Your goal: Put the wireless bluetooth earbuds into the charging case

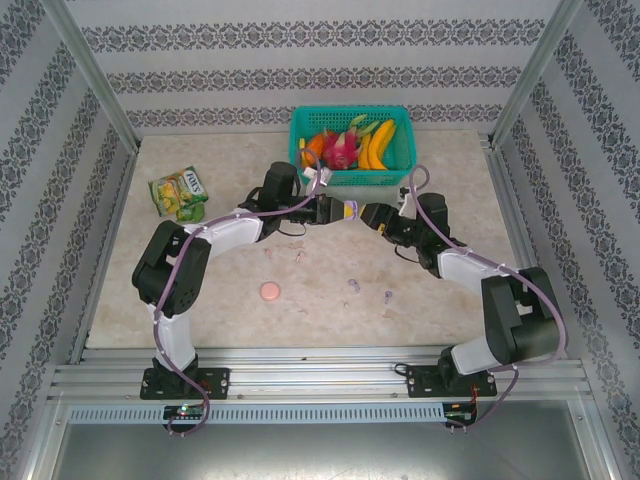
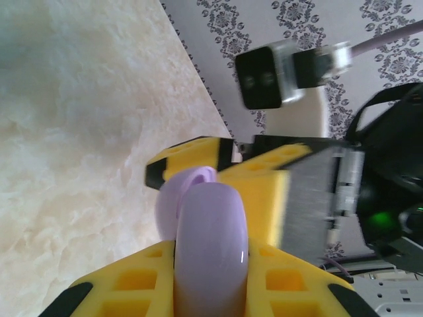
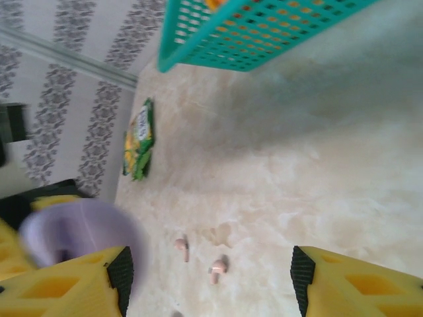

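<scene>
One grips, one gapes

The left gripper [image 1: 335, 210] is clamped tight on the lilac charging case [image 2: 210, 244]. The right gripper [image 3: 210, 274] stands wide apart just beside it, holding nothing. Nearer, on the table [image 1: 450, 300], lie the pink earbuds [image 3: 182, 246], with the purple earbuds [image 1: 353, 287] to their right.

Glossy, smooth lilac plastic case [image 2: 210, 244]; matt marbled tabletop [image 2: 79, 132]; teal plastic lattice basket [image 3: 264, 33]; shiny snack packet [image 3: 139, 142].

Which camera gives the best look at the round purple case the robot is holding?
The left wrist view: the purple case is close and sharp, clamped in the left pincer. The right wrist view catches it as a blurred lilac shape at the left; in the top view it is a tiny speck.
</scene>
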You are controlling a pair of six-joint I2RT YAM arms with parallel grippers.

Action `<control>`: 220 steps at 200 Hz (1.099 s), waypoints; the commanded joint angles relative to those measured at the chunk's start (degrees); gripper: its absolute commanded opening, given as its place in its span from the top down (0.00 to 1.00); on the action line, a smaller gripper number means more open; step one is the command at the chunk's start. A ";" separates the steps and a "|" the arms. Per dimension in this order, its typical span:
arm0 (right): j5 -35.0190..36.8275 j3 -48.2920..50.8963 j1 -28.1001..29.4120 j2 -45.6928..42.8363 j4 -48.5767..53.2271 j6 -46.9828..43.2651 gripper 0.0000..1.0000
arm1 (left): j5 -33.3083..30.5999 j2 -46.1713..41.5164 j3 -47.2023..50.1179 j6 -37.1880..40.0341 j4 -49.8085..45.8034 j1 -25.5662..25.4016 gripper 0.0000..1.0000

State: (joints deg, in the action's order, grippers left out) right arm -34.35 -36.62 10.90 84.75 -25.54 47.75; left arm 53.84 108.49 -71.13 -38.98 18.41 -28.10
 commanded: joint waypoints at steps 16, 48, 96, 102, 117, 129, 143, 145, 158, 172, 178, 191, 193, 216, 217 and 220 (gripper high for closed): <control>0.53 1.38 -0.84 0.04 -0.49 0.81 0.34 | 2.01 -3.42 -1.66 0.82 2.94 0.15 0.95; -0.10 1.29 -1.04 -2.47 0.55 0.89 0.33 | 1.06 -3.12 -1.16 1.01 2.85 0.15 0.94; 1.92 -0.05 -1.32 -5.65 2.55 10.27 0.30 | -1.68 -2.93 -0.44 1.60 2.77 0.21 0.94; 3.13 -0.20 -1.25 -5.86 2.84 13.36 0.28 | -2.51 -3.00 -0.37 1.63 2.91 0.23 0.93; 6.66 -0.29 -0.86 -6.27 3.76 21.65 0.27 | -4.94 -3.08 -0.09 1.72 3.51 0.15 0.92; 8.94 -0.59 0.07 -6.28 3.94 27.78 0.25 | -6.64 -3.02 0.11 1.82 4.24 0.09 0.93; 11.84 -1.95 1.93 -6.42 5.63 33.02 0.24 | -8.97 -3.28 0.15 3.00 3.95 -0.16 0.93; 12.31 -2.29 2.24 -6.48 6.26 33.75 0.23 | -9.29 -3.28 0.19 3.18 3.92 -0.19 0.93; 15.23 -4.26 4.38 -6.70 9.71 37.16 0.23 | -11.23 -3.56 0.29 4.61 3.16 -0.42 0.93; 17.30 -6.16 6.39 -6.37 11.25 40.02 0.21 | -12.60 -3.70 0.29 5.99 2.35 -0.72 0.93; 17.96 -7.07 7.17 -6.11 11.66 40.88 0.21 | -13.10 -3.79 0.38 6.59 2.03 -0.84 0.93; 19.16 -9.08 8.69 -5.34 12.80 42.04 0.21 | -13.80 -3.94 0.51 7.45 1.46 -1.05 0.93; 19.15 -9.26 8.83 -5.27 12.88 42.10 0.21 | -13.84 -3.97 0.55 7.54 1.45 -1.08 0.93; 20.33 -13.30 10.70 -3.52 15.77 42.16 0.21 | -14.29 -4.26 0.90 8.41 1.19 -1.33 0.93; 20.44 -13.43 10.75 -3.44 15.82 42.16 0.21 | -14.34 -4.30 0.91 8.41 1.19 -1.34 0.93; 20.61 -13.82 10.93 -3.24 15.95 42.16 0.21 | -14.32 -4.33 0.97 8.46 1.14 -1.35 0.93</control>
State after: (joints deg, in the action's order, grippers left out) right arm -17.72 -46.37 20.53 79.90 -13.13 86.83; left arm 41.19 107.07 -70.96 -33.69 19.25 -28.73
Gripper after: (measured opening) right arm 0.788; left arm 0.227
